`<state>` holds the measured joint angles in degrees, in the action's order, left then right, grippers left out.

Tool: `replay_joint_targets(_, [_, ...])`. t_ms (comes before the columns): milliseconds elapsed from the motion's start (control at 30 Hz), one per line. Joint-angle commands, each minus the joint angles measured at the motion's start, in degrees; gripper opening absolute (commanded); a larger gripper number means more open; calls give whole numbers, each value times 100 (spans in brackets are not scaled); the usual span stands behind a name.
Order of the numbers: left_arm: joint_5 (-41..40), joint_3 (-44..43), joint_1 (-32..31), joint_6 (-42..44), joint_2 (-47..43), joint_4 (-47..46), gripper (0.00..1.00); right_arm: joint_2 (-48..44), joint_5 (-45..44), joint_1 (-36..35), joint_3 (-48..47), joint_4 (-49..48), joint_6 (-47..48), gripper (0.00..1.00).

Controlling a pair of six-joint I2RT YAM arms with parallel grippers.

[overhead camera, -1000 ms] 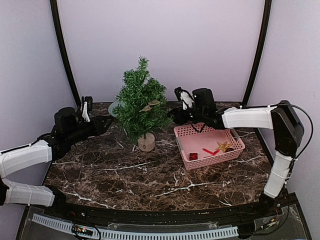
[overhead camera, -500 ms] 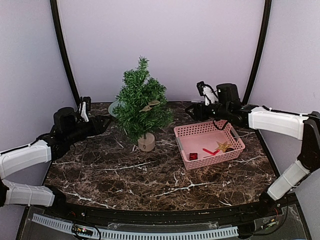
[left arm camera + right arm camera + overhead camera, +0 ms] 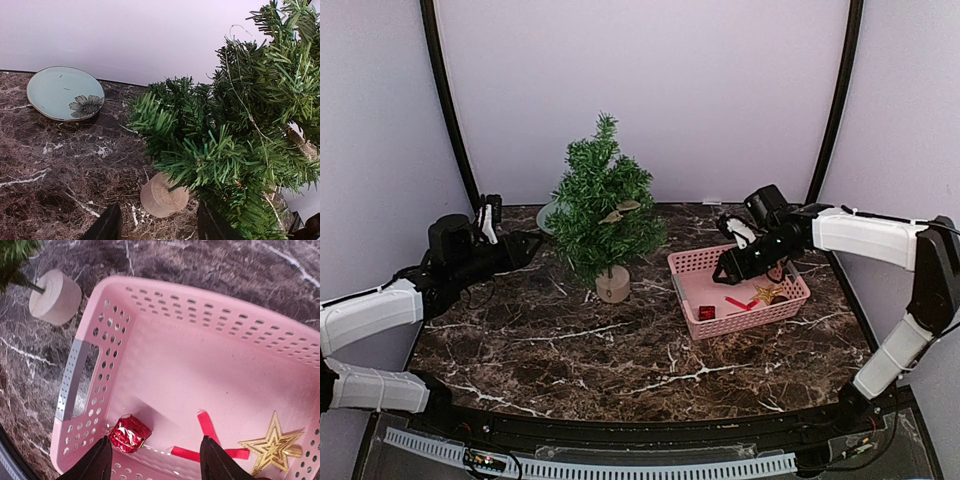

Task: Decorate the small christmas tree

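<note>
Step in hand, by the look of it: fetching the next ornament out of the pink basket (image 3: 692, 262) with the right gripper (image 3: 156, 462). Wide open at this moment, nothing between the fingers, poised over the near left part of the basket and touching none of its contents.

Lying on the basket floor in the right wrist view: a red foil-wrapped ornament (image 3: 129, 433) close to the left wall, a red ribbon (image 3: 210, 432) just right of it, and a gold star (image 3: 272, 445) further right, meeting the ribbon's end.

To do it well:
- Settle on one piece first. The foil ornament looks the easiest, being compact and apart from the ribbon and the star.
- Centre over it before lowering, keeping the left finger off the perforated wall.
- Come straight down, close gently, then lift clear of the rim before swinging left.
- Likely trouble with the star: thin, flat, and tangled against the ribbon, so apt to drag it along.

As for the small christmas tree (image 3: 603, 215): upright on its tan base (image 3: 161, 195) at the far middle of the desk (image 3: 620, 350), left of the basket, near it but not touching. Already in the branches, one tan decoration (image 3: 620, 210).

Left gripper (image 3: 159, 227): open as well, empty, well above the desk just left of the tree and aimed at the base. Good place to steady the trunk during hanging. Beyond it, at the far left, a pale blue plate (image 3: 55, 90).
</note>
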<state>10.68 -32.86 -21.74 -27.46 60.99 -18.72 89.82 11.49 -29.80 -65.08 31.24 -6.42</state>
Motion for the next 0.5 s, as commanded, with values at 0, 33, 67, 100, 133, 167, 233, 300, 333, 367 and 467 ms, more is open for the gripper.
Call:
replay_joint_targets(0, [71,-165,29,-37,-5,-136,53,358,365,-167,-252,526,219,60])
replay_joint_targets(33, [63,-150,29,-43,-11,-150,53,466,417,-233,-283,557,262,60])
replay_joint_targets(67, [56,-141,29,-50,-27,-154,53,623,458,-309,-316,593,302,61])
replay_joint_targets(100, [52,-119,29,-62,-35,-168,53,724,487,-382,-347,620,340,62])
replay_joint_targets(133, [50,-109,29,-64,-52,-168,53,822,502,-453,-382,644,372,64])
replay_joint_targets(167, [42,-89,29,-77,-70,-178,53,916,497,-509,-420,670,411,65])
replay_joint_targets(233, [30,-67,29,-75,-96,-188,53,1086,488,-588,-507,737,461,71])
replay_joint_targets(300, [14,-55,29,-71,-111,-193,53,1221,463,-626,-575,780,493,73])
replay_joint_targets(333, [9,-54,29,-68,-112,-193,53,1282,449,-639,-602,795,499,73])
replay_joint_targets(367, [8,-54,29,-60,-118,-198,53,1338,406,-659,-629,815,509,73])
replay_joint_targets(467, [6,-46,29,-53,-115,-214,53,1487,220,-685,-672,797,517,69])
